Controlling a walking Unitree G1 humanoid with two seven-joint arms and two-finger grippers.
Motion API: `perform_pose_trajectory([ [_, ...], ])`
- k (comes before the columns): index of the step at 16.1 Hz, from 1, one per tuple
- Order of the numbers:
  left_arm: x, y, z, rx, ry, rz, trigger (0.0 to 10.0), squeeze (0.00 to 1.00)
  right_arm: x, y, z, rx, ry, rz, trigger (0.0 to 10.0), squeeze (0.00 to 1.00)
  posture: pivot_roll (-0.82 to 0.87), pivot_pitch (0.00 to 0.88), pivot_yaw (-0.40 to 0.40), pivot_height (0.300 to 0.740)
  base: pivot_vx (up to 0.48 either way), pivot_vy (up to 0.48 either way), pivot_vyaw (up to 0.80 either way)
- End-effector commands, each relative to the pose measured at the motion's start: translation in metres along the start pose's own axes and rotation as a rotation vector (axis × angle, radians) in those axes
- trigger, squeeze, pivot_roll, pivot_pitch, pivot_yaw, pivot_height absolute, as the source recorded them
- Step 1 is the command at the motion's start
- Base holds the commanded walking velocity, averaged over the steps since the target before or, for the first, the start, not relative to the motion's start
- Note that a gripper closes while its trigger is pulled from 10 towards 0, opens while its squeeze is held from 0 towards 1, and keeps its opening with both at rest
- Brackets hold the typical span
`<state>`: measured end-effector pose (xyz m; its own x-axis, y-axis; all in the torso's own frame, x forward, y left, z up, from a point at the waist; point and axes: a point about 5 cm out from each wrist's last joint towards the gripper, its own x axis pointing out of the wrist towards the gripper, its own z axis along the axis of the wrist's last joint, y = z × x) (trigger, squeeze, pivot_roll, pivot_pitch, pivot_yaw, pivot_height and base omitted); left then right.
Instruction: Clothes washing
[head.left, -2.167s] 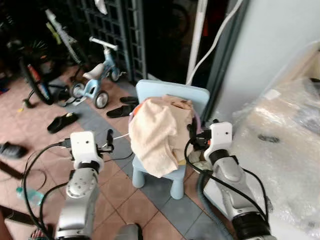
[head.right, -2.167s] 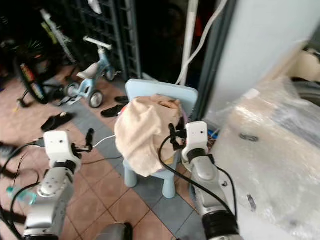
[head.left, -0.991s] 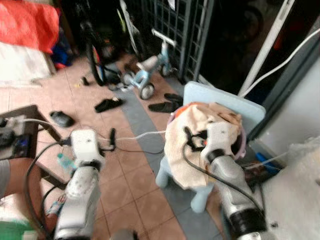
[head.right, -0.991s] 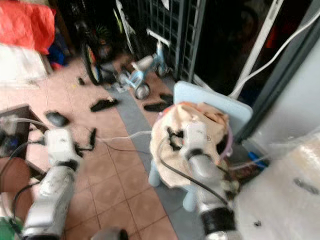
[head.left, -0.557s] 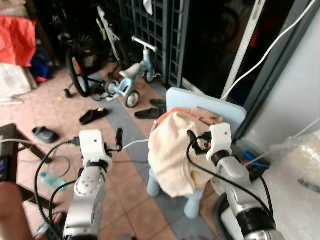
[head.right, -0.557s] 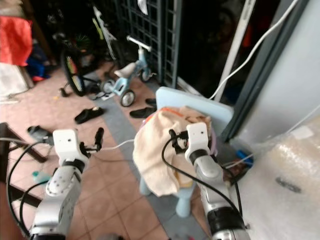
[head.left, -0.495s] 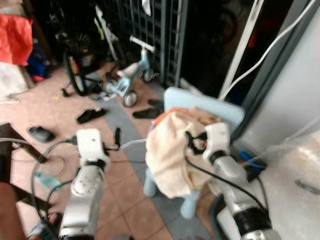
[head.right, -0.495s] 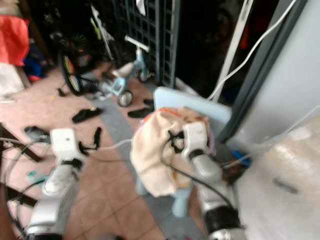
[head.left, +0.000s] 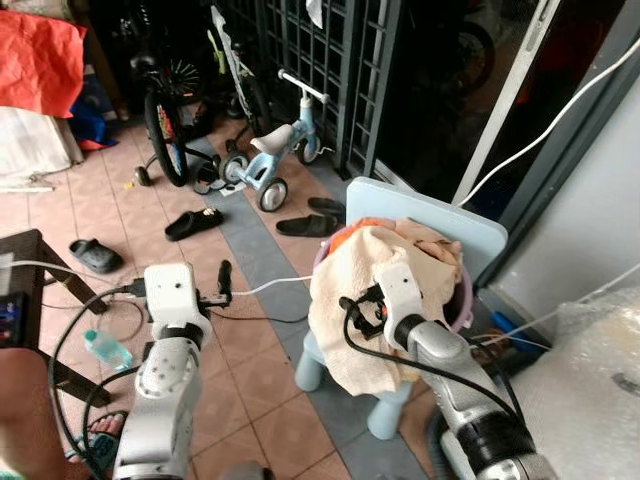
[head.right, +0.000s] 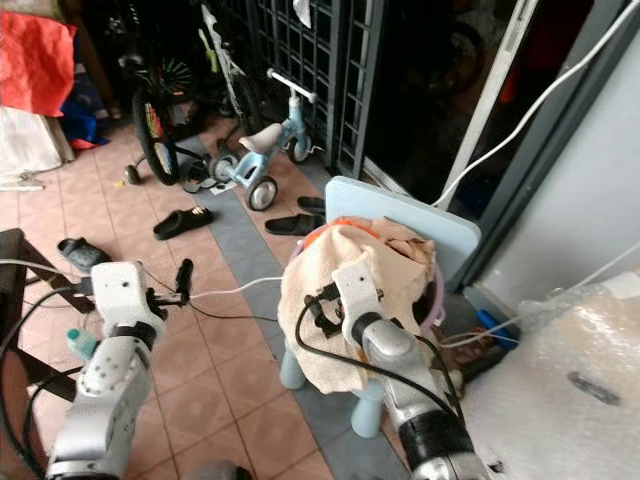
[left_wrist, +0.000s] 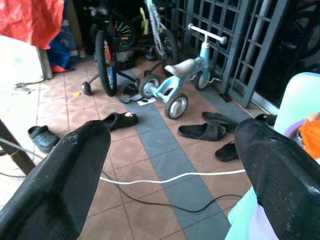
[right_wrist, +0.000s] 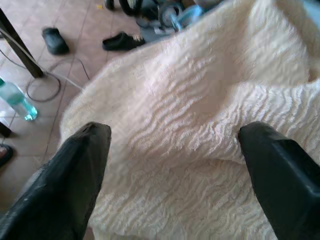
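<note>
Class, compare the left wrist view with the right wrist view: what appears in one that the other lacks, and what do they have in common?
Left wrist view alone: the dark gate bars and the white cable across the tiles. Right wrist view alone: the cream towel close up and a water bottle. Shared: open black fingers framing the picture, dark slippers and tiled floor.

No text, label, brand, number or sign can be read on anything here.
</note>
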<state>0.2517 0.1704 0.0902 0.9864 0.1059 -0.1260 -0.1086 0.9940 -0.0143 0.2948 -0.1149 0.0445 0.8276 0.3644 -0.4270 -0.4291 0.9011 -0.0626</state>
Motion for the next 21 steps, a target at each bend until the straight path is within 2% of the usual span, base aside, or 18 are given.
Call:
perform_pose_trajectory([
  [1, -0.003, 0.005, 0.005, 0.019, -0.010, 0.018, 10.0, 0.00, 0.003, -0.003, -0.001, 0.019, 0.039, -0.023, 0.0, 0.00, 0.08, 0.070, -0.009, 0.740, 0.000, 0.000, 0.00],
  [4, -0.018, 0.017, 0.001, 0.041, 0.012, 0.050, 10.0, 0.00, 0.013, -0.002, 0.003, 0.052, 0.080, -0.069, 0.0, 0.00, 0.10, 0.095, -0.018, 0.740, 0.000, 0.000, 0.00],
  [7, -0.023, 0.018, 0.000, 0.044, 0.023, 0.057, 10.0, 0.00, 0.017, -0.001, 0.003, 0.098, 0.116, -0.108, 0.0, 0.00, 0.10, 0.108, -0.024, 0.740, 0.000, 0.000, 0.00],
  [10, -0.023, 0.016, 0.003, 0.045, 0.021, 0.056, 10.0, 0.00, 0.019, -0.003, 0.002, 0.140, 0.139, -0.143, 0.0, 0.00, 0.10, 0.115, -0.027, 0.740, 0.000, 0.000, 0.00],
  [16, -0.021, 0.013, 0.005, 0.044, 0.024, 0.047, 10.0, 0.00, 0.022, -0.003, 0.003, 0.123, 0.155, -0.195, 0.0, 0.00, 0.09, 0.127, -0.024, 0.740, 0.000, 0.000, 0.00],
  [21, -0.020, 0.013, 0.005, 0.047, 0.026, 0.050, 10.0, 0.00, 0.023, -0.001, 0.001, 0.156, 0.157, -0.202, 0.0, 0.00, 0.09, 0.132, -0.027, 0.740, 0.000, 0.000, 0.00],
])
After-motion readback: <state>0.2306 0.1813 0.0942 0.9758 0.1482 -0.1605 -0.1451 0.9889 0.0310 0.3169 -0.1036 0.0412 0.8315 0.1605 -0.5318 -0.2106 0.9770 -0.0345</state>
